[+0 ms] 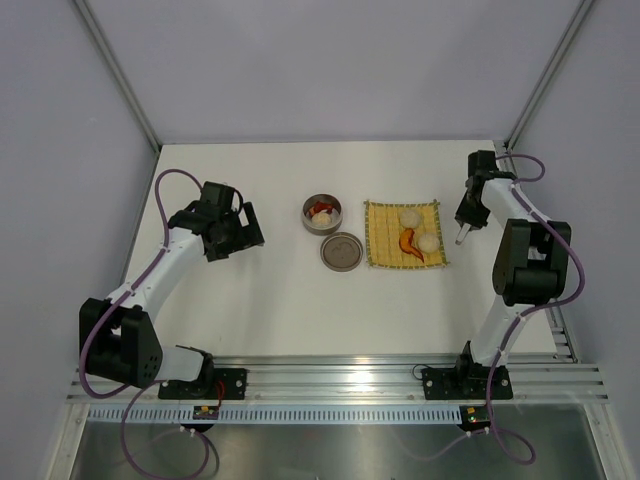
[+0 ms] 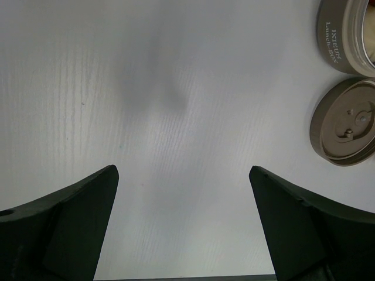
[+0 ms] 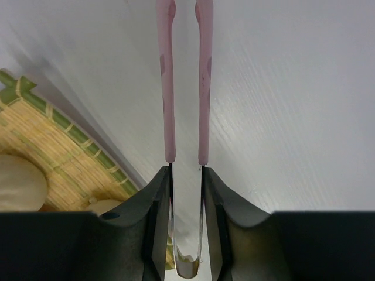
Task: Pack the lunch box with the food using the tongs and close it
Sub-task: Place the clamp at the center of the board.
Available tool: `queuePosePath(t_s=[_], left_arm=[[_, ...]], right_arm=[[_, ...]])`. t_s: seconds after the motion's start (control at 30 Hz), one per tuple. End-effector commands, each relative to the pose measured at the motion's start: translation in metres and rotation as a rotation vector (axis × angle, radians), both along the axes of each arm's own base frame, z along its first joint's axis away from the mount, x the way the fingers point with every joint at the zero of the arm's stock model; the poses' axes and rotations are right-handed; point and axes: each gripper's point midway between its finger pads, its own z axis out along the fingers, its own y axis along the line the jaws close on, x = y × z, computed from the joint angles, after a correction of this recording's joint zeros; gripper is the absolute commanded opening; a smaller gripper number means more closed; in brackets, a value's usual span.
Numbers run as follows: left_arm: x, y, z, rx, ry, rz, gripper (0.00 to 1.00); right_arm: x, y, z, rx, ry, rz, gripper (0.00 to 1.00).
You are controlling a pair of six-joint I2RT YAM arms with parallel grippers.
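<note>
We see a white table [image 1: 280,300] with the left arm [image 1: 150,280] bent over its left side and the right arm [image 1: 520,270] reaching to the far right. The left claw [image 1: 245,228] hangs over bare table well left of the tin, its fingers [image 2: 76,222] spread wide and holding nothing. The right claw [image 1: 466,215] is clamped on the tongs [image 1: 462,237], just beyond the right edge of the mat [image 1: 380,240]. This yellow woven mat lies right of centre. Left of it stands the tin [image 1: 307,213], open and round, with lettering on its wall in the left wrist view [image 2: 337,35]. The lid [image 1: 341,251] lies flat on the table just near and right of the tin, touching or nearly touching it. In the right wrist view the tongs [image 3: 170,88] are pale pink, their two arms almost parallel with a narrow gap, and their metal end is pinched in the claw [image 3: 186,175]. We cannot tell whether their tips touch the table. On the mat lie two cream balls [image 1: 410,216] and an orange piece [image 1: 410,243]. Inside the tin are a red piece [image 1: 320,209] and a third cream ball [image 1: 323,221].
</note>
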Motion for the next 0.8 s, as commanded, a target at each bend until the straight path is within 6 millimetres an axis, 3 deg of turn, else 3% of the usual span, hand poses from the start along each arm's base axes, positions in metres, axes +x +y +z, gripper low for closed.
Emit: queuePosePath(t_s=[0.0,0.13,0.2,0.3,0.53,0.67,0.7,0.77], left_arm=[[0.009,0.002,0.021,0.002,-0.069,0.0,0.99],[0.011,0.0,0.019,-0.009,-0.061,-0.004,0.99],[0.011,0.0,0.021,-0.009,-0.064,-0.007,0.99],[0.011,0.0,0.024,-0.008,-0.072,-0.01,0.99],[0.01,-0.002,0.025,-0.015,-0.076,-0.018,0.99],[0.012,-0.004,0.024,-0.025,-0.08,-0.027,0.99],[0.012,-0.005,0.023,-0.028,-0.078,-0.029,0.99],[0.014,-0.007,0.025,-0.035,-0.086,-0.03,0.99]], right_arm=[[0.01,-0.01,-0.007,-0.04,-0.027,-0.01,0.34],[0.008,-0.012,-0.018,-0.049,-0.001,-0.013,0.43],[0.009,-0.014,-0.015,-0.057,-0.005,-0.016,0.69],[0.011,-0.014,-0.003,-0.06,-0.017,-0.016,0.82],[0.013,-0.004,0.039,-0.017,-0.101,-0.003,0.84],[0.011,0.041,0.066,0.045,-0.175,0.095,0.82],[0.009,0.079,0.07,0.042,-0.173,0.182,0.82],[0.0,0.114,0.074,0.045,-0.159,0.26,0.82]])
